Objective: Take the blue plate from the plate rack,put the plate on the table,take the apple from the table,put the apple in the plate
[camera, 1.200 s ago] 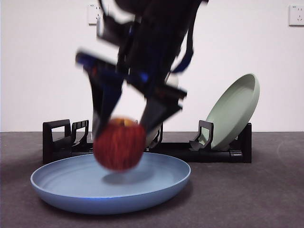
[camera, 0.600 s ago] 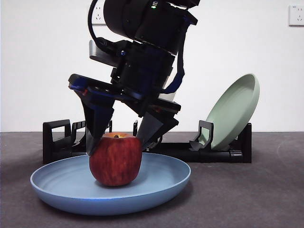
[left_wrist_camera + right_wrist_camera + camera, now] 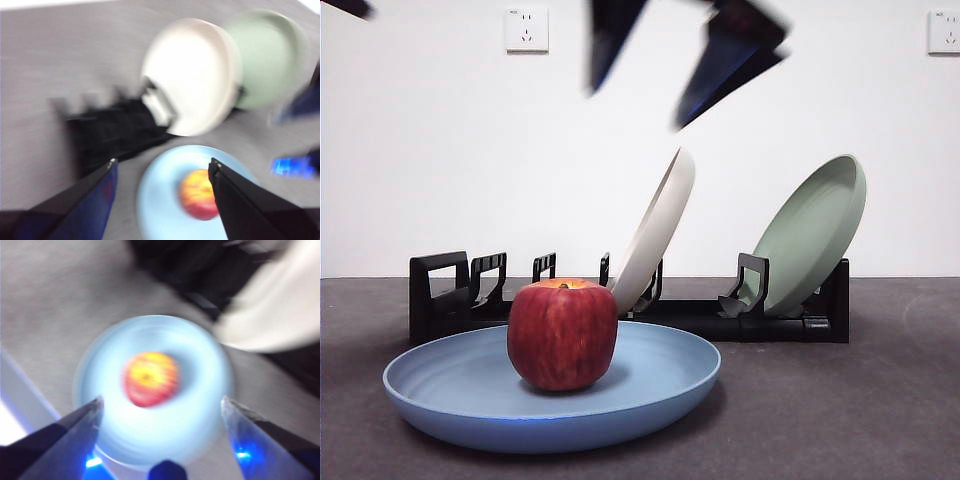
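Observation:
The dark red apple (image 3: 562, 333) stands upright in the middle of the light-blue plate (image 3: 650, 395), which lies flat on the dark grey table (image 3: 840, 410) in front of the black plate rack (image 3: 440, 290). My right gripper (image 3: 645, 90) is open and empty, blurred, high above the apple; its wrist view looks straight down on the apple (image 3: 150, 377) in the plate (image 3: 200, 405) between its jaws (image 3: 161, 400). My left gripper (image 3: 162, 162) is open and empty, off to one side; it sees the apple (image 3: 200, 200), the plate (image 3: 160, 200) and the rack (image 3: 115, 135).
A cream-white plate (image 3: 660, 230) and a sage-green plate (image 3: 815, 235) lean in the rack behind the blue plate. The waiting arm shows as a black tip (image 3: 345, 7) at the top left corner. Wall sockets (image 3: 526, 28) are on the white wall.
The gripper set the apple down in the blue plate, opened, let go and rose quickly to the top of the front view. The apple stays upright in the plate.

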### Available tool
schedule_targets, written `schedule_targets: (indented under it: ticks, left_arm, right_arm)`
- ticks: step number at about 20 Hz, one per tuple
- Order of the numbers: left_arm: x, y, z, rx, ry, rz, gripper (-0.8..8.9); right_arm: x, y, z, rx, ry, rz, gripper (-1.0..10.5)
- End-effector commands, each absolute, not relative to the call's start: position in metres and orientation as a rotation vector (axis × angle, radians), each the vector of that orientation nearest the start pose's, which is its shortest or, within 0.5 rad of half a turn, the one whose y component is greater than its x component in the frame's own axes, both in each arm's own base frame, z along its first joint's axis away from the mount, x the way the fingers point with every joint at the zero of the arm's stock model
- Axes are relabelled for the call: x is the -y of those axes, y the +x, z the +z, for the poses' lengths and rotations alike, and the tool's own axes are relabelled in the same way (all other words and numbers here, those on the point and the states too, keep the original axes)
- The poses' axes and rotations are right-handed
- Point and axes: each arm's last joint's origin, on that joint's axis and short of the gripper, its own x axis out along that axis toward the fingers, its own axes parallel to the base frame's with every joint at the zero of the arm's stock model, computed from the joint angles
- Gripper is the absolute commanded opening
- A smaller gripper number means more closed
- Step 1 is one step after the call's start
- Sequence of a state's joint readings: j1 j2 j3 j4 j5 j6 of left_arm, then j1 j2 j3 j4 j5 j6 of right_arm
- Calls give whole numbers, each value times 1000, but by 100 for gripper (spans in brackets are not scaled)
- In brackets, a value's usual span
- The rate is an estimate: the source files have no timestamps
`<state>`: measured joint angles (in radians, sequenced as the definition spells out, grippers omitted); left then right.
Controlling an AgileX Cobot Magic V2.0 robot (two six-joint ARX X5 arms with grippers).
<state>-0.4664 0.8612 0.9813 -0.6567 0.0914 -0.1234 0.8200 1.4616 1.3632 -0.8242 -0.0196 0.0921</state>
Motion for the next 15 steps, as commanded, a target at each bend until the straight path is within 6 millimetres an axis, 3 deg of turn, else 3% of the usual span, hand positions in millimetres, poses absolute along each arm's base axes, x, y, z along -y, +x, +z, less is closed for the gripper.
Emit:
schedule_targets:
  ticks: [1, 2, 3, 8, 12, 15]
  left_arm:
    - [83, 159, 341, -544, 5, -542, 134]
    - [85, 162, 340, -540, 5, -542, 28]
    - [86, 165, 340, -531, 2, -542, -7]
    - [87, 167, 344, -475, 7, -542, -9]
    - [88, 168, 345, -454, 5, -542, -9]
    - [87, 169, 335, -439, 7, -518, -9]
  right_arm:
    - [-193, 197, 343, -854, -310, 663, 141]
    - [-183, 195, 349, -839, -309, 632, 42]
    - [-172, 193, 356, -822, -295, 609, -19]
    - [-138, 184, 370, -710, -210, 550, -16]
    - [-124, 172, 345, -624, -169, 540, -16]
    - [-116, 163, 306, -557, -112, 533, -16]
